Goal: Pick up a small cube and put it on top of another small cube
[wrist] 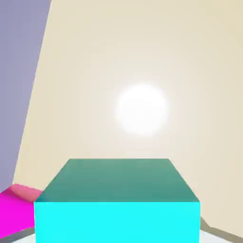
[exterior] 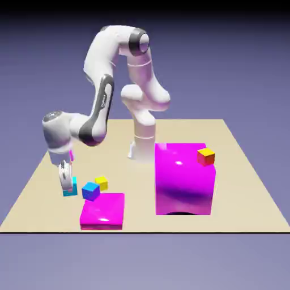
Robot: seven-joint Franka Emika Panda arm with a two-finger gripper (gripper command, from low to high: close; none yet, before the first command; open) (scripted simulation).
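The gripper (exterior: 66, 188) is at the exterior view's left, pointing down, its fingers closed in on the cyan cube (exterior: 70, 193). Part of the cube shows around the fingertips, low by the tabletop; whether its underside touches the table (exterior: 238, 209) I cannot tell. The white arm (exterior: 102, 56) arches up from its base and comes down to the gripper.

Just beside the cyan cube, toward the exterior view's right, is a blue cube (exterior: 90, 191), with a small yellow cube (exterior: 101, 183) next to it, a little farther from the camera. A low magenta slab (exterior: 103, 208) lies near the blue cube, closer to the camera. A big magenta block (exterior: 182, 181), with a dark curved edge at its bottom, stands right of the table's middle. A red-orange cube (exterior: 206, 157) shows against its upper right corner; whether it rests on the block I cannot tell. A bit of magenta (exterior: 71, 154) peeks out beside the hand.

In the hand view, the cyan cube spans the space between the finger tips, with no gap visible at either side. Its near face is bright cyan, the face above it dark teal. At the lower left is a magenta shape with a pinker face. A round white glare lies on the pale tabletop.
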